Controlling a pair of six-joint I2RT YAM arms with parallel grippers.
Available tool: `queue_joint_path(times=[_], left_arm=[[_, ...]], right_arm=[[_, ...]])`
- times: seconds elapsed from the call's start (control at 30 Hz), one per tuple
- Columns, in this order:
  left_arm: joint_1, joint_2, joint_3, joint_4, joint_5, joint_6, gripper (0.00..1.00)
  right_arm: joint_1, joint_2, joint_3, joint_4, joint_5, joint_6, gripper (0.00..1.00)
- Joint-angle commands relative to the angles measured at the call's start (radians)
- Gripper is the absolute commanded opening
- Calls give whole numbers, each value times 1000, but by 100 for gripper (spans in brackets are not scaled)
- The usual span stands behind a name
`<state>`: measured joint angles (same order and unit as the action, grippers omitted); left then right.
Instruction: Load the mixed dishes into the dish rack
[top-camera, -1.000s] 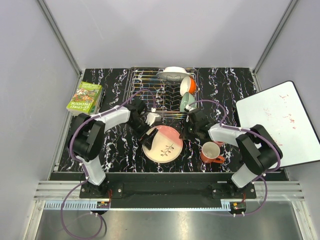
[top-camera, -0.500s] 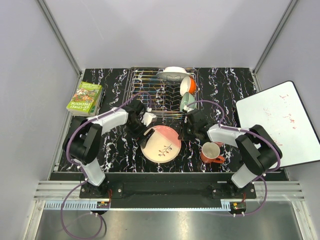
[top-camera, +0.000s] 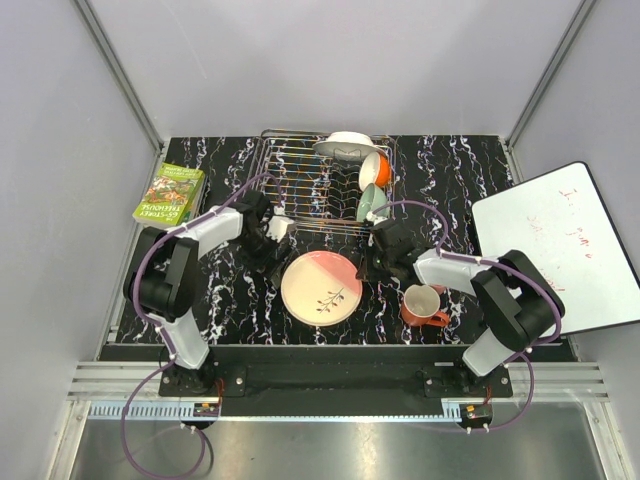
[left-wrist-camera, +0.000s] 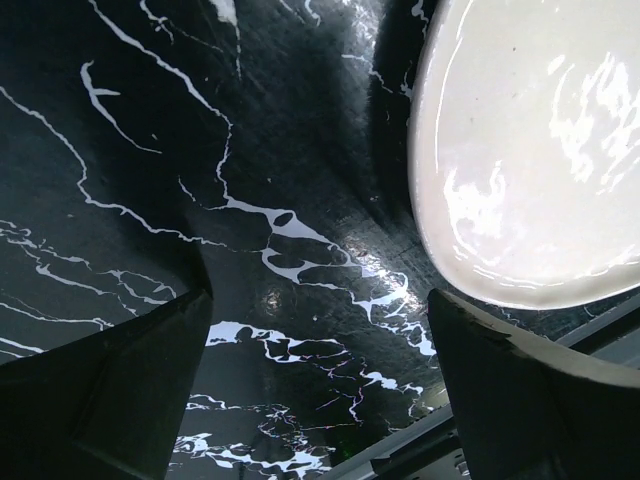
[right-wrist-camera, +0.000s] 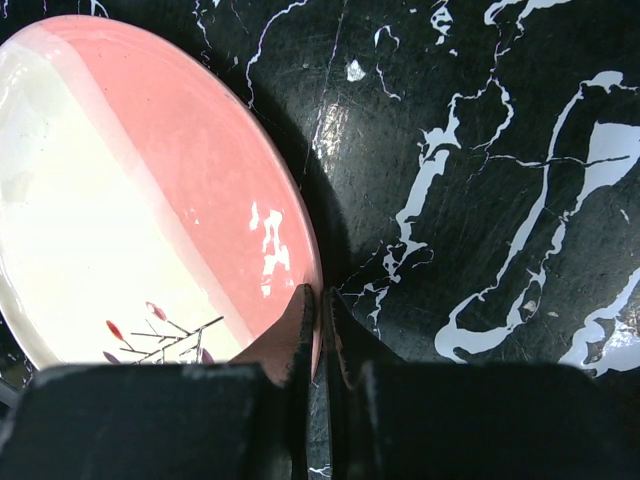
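The peach-pink plate with the twig motif (top-camera: 322, 287) lies on the black marble table in front of the dish rack (top-camera: 300, 185). My right gripper (top-camera: 363, 268) is shut on the plate's right rim; the wrist view shows both fingers pinching the edge (right-wrist-camera: 322, 320). My left gripper (top-camera: 272, 258) is open and empty just left of the plate, whose pale edge (left-wrist-camera: 530, 150) shows beyond my fingers. The white plate (top-camera: 348, 147), orange bowl (top-camera: 375, 168) and pale green bowl (top-camera: 372, 203) stand in the rack's right side. The orange mug (top-camera: 424, 303) sits right of the plate. The pink cup is partly hidden under my right arm.
A green book (top-camera: 169, 195) lies at the table's left edge. A whiteboard (top-camera: 555, 245) lies off the right edge. The rack's left half holds no dishes. Grey walls enclose the table on three sides.
My left gripper has pulled back and to the left off the plate's left rim. The plate, tilted before, now lies flatter. My right gripper stays shut on its rim.
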<state>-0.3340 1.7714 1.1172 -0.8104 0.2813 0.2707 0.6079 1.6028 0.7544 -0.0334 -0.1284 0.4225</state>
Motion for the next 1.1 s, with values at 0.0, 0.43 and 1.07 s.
queue_joint_path(times=[0.0, 0.43, 1.07], left_arm=[[12, 65, -28, 10, -27, -8, 99], [26, 68, -23, 5, -11, -8, 99], [44, -212, 7, 40, -37, -57, 99]], right_arm=[[26, -6, -20, -26, 30, -18, 8], [38, -21, -35, -3, 70, -19, 8], [58, -35, -47, 9, 102, -22, 9]])
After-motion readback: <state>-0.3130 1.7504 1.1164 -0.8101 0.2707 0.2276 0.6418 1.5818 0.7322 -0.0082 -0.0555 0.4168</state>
